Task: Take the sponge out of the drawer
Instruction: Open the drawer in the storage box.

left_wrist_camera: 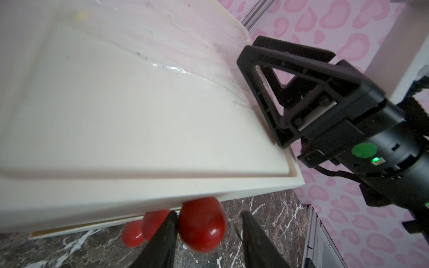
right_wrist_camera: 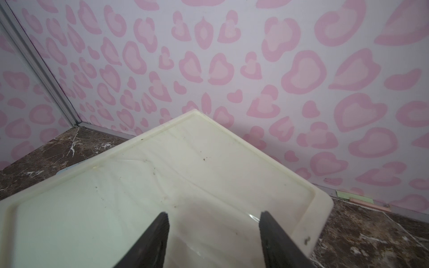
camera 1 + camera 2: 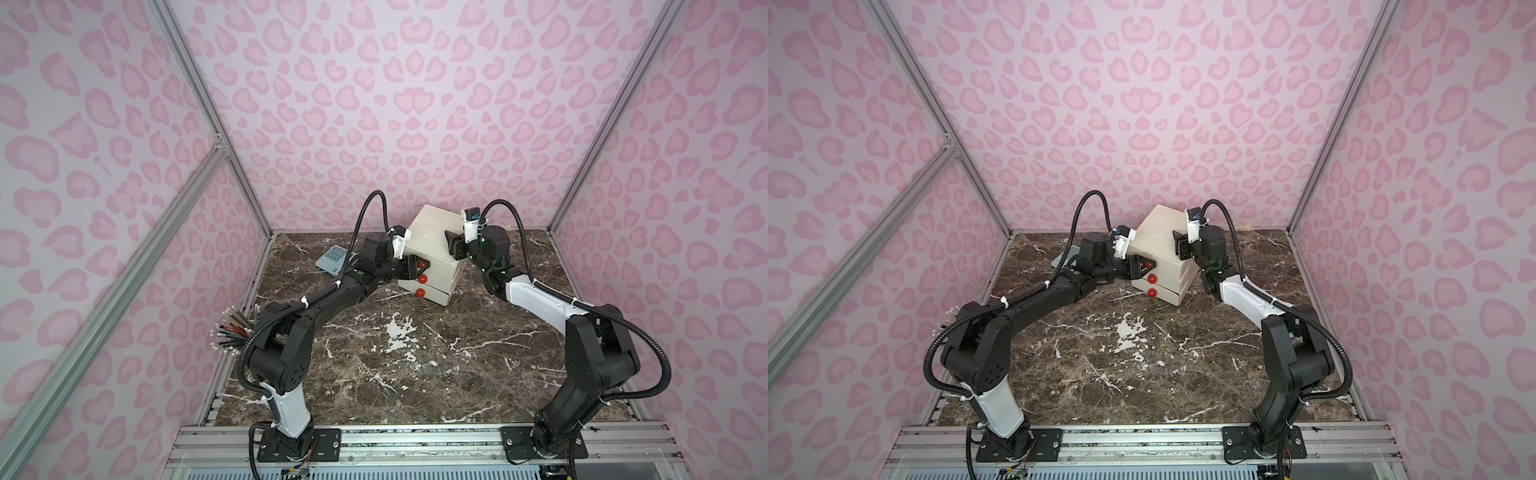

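Open marble table point(image 3: 395, 353) stretches between the two arms, a broad way in from the front; at the back the cream drawer cabinet point(image 3: 432, 232) stands angled, near the rear wall; the left gripper point(image 3: 415, 266) straddles the top red knob point(image 1: 202, 227), a gap showing beside one finger, and its arm lies across the approach from the left; the middle knob point(image 3: 423, 278) and bottom knob point(image 3: 420, 293) face open marble; the right gripper point(image 2: 213, 213), jaws apart, occupies the cabinet's top on the side toward its own arm; a teal calculator point(image 3: 332, 259) sits just behind the left arm; a bundle of pencils point(image 3: 232, 328) crowds the table's left edge.
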